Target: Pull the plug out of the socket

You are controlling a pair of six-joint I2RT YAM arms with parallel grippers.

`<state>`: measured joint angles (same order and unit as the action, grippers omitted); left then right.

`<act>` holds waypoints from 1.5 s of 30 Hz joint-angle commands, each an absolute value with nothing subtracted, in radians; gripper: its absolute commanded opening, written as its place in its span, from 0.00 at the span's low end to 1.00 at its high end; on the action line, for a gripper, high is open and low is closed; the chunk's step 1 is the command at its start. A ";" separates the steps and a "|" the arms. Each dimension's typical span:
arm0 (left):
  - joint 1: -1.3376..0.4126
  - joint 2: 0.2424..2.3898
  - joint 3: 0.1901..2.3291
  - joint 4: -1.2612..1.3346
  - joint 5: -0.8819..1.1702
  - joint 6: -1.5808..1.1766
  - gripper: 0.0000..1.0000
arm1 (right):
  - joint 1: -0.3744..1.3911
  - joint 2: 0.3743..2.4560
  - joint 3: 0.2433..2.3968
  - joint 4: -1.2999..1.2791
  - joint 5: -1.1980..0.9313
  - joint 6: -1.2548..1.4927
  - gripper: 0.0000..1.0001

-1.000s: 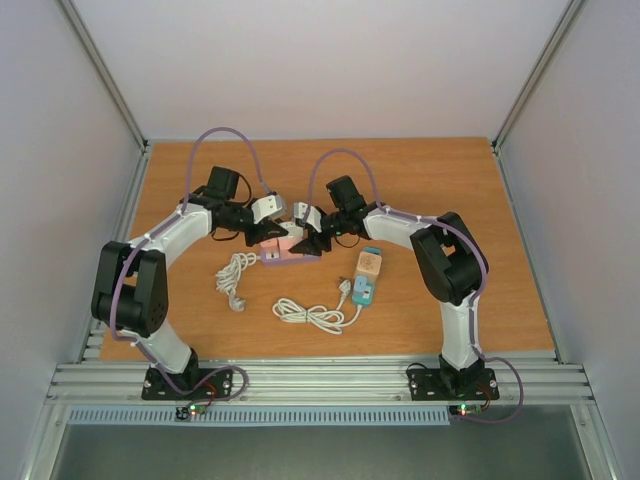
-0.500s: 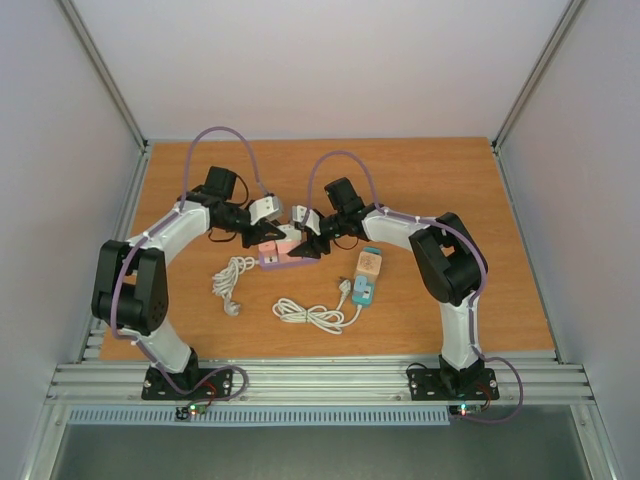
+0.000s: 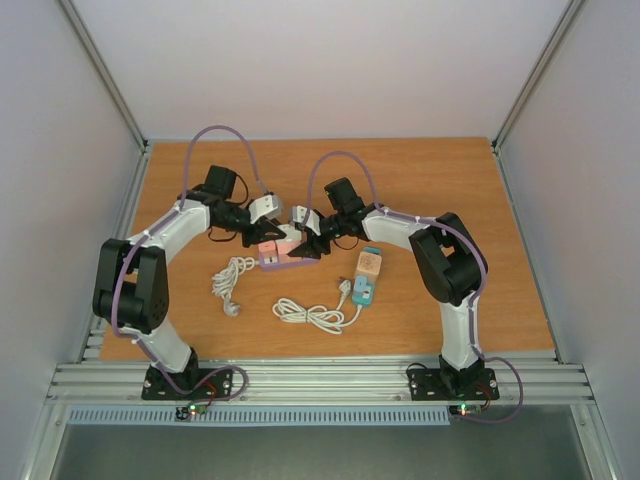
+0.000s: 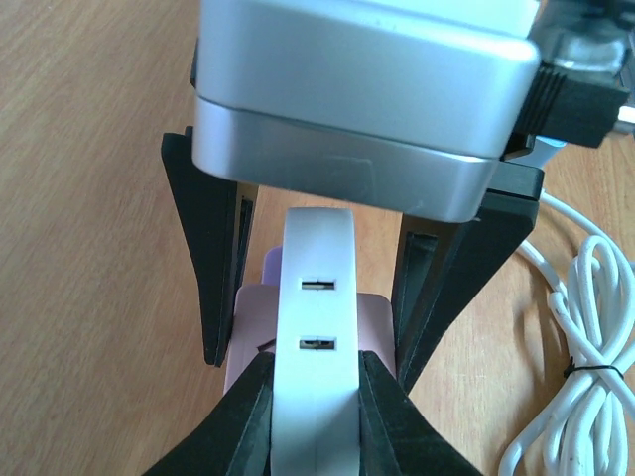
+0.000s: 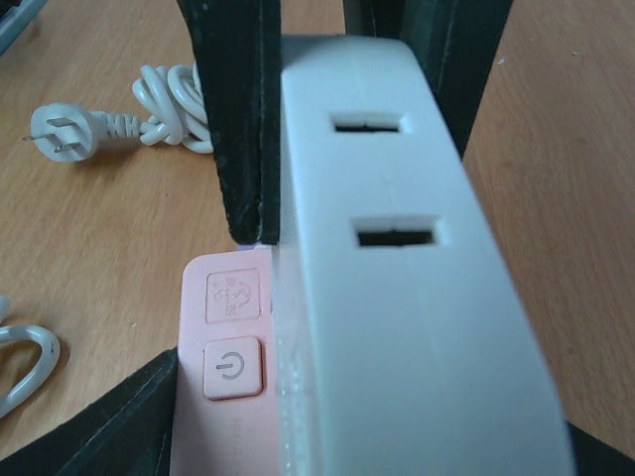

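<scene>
Top view, socket: the pink socket (image 3: 283, 258) is lying near the middle of the worktop, a little toward the left edge, with both arms meeting over it.
Top view, grippers: the left gripper (image 3: 268, 240) and right gripper (image 3: 305, 243) are crowding it from opposite sides; their finger state is not showing from here.
Left wrist, plug: the white plug (image 4: 316, 327) is sitting seated on the socket, and the left fingers (image 4: 248, 416) are clamping its two flanks.
Right wrist, socket hold: the right fingers (image 5: 109, 426) are standing wide apart and seemingly pressing the socket's sides, though one side is hiding behind the plug.
Step in hand: the left arm should be pulling straight along the prongs without rocking, while the right is holding the base down flat.
</scene>
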<state>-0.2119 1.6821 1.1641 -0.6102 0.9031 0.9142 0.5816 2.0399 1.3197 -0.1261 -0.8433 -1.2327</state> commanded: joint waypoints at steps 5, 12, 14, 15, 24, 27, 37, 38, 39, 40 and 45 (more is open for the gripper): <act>-0.224 1.693 1.230 -0.635 1.084 0.887 0.01 | 0.585 2.089 1.285 -0.203 -0.781 -1.254 0.56; -0.221 1.684 1.255 -0.668 1.048 0.931 0.01 | 0.583 2.089 1.284 -0.207 -0.780 -1.256 0.57; -0.220 1.684 1.258 -0.676 1.044 0.934 0.01 | 0.583 2.091 1.283 -0.207 -0.779 -1.257 0.57; -0.219 1.684 1.258 -0.676 1.042 0.936 0.01 | 0.582 2.090 1.284 -0.207 -0.779 -1.256 0.57; -0.212 1.675 1.254 -0.677 1.030 0.940 0.01 | 0.579 2.072 1.292 -0.211 -0.793 -1.246 0.64; -0.212 1.668 1.255 -0.677 1.026 0.938 0.01 | 0.579 2.057 1.301 -0.216 -0.796 -1.244 0.68; -0.212 1.666 1.262 -0.682 1.026 0.930 0.01 | 0.575 2.007 1.346 -0.241 -0.839 -1.205 0.84; -0.212 1.666 1.263 -0.683 1.020 0.931 0.01 | 0.574 2.002 1.347 -0.241 -0.841 -1.202 0.85; -0.212 1.666 1.265 -0.687 1.017 0.932 0.01 | 0.572 1.995 1.348 -0.242 -0.845 -1.199 0.85; -0.210 1.666 1.267 -0.690 1.016 0.931 0.01 | 0.567 1.988 1.350 -0.245 -0.848 -1.194 0.86; -0.204 1.650 1.275 -0.709 1.002 0.932 0.01 | 0.539 1.925 1.370 -0.281 -0.885 -1.169 0.87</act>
<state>-0.2050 1.6955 1.2350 -0.7086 0.9619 0.9264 0.5610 2.0113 1.3251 -0.2405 -0.8410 -1.1957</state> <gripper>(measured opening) 0.187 0.871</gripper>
